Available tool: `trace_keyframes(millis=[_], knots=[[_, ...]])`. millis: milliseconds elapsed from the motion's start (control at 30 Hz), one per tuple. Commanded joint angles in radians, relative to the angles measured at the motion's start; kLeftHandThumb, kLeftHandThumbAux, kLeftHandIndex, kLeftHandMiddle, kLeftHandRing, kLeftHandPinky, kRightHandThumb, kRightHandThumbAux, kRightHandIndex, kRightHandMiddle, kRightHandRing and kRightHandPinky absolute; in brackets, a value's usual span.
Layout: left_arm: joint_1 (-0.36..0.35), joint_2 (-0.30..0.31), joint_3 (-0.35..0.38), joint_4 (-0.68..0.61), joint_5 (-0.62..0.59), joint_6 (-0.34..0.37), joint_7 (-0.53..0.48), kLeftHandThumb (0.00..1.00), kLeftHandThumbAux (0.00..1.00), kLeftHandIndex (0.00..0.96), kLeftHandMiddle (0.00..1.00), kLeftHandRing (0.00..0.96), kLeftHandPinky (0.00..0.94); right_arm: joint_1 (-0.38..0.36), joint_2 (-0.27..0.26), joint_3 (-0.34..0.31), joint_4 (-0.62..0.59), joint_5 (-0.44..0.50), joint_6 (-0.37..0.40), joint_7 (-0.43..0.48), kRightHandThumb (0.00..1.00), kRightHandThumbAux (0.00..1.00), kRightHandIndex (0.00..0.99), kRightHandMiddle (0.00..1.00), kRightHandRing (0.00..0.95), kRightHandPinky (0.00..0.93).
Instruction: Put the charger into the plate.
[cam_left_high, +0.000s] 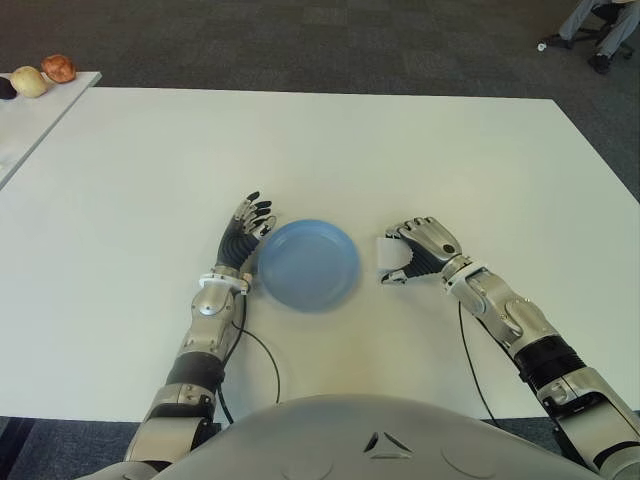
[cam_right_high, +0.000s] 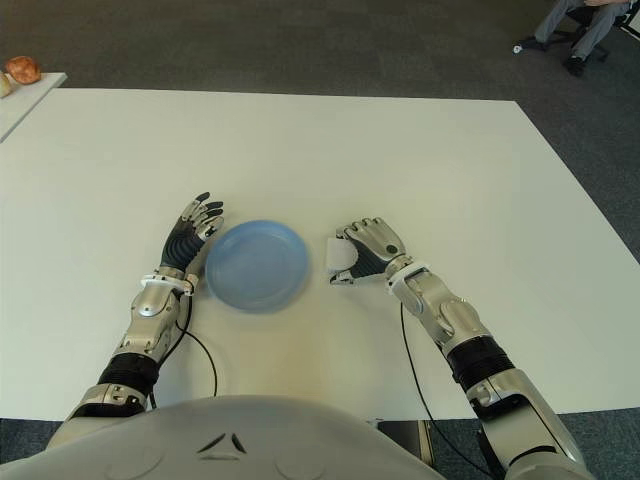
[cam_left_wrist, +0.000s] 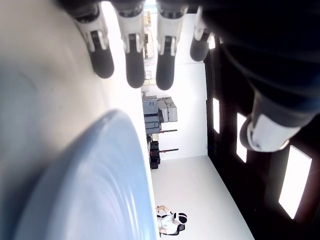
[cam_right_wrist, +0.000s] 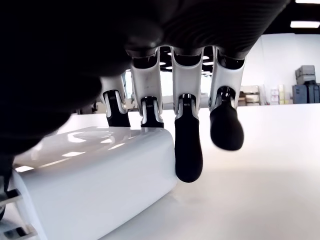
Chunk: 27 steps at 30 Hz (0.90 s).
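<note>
Charger (cam_left_high: 388, 254), white, lies on the white counter (cam_left_high: 330, 140), just at 3 o'clock of the blue plate (cam_left_high: 308, 264). Right robot hand (cam_left_high: 412, 252) has its fingers (cam_right_wrist: 188, 150) curled over the charger and touching it. Left robot hand (cam_left_high: 248, 226), fingers spread and holding nothing, shows at 9 o'clock of the plate's rim.

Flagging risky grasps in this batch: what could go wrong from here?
The right hand curls over the white charger, but in the right wrist view some fingers hang beside it, not on it; the hold may be loose and slip when lifted. The left hand sits close against the blue plate rim and could nudge it.
</note>
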Motion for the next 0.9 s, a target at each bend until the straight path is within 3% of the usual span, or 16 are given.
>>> trace_keyframes(millis=[33, 733, 900], knots=[[0.024, -0.006, -0.002, 0.069, 0.001, 0.034, -0.002, 0.000, 0.558, 0.098, 0.207, 0.197, 0.178, -0.018, -0.007, 0.013, 0.044, -0.001, -0.034, -0.001, 0.730, 0.708, 0.440, 0.861, 0.858, 0.880], [-0.011, -0.004, -0.002, 0.145, 0.005, -0.001, 0.001, 0.000, 0.552, 0.093, 0.199, 0.192, 0.185, -0.070, -0.010, -0.003, 0.122, 0.017, -0.124, -0.062, 0.735, 0.710, 0.440, 0.882, 0.880, 0.883], [-0.024, -0.004, -0.003, 0.172, 0.006, -0.017, 0.001, 0.000, 0.546, 0.092, 0.195, 0.186, 0.167, -0.110, -0.012, -0.060, -0.001, 0.087, -0.124, 0.015, 0.737, 0.710, 0.440, 0.886, 0.882, 0.881]])
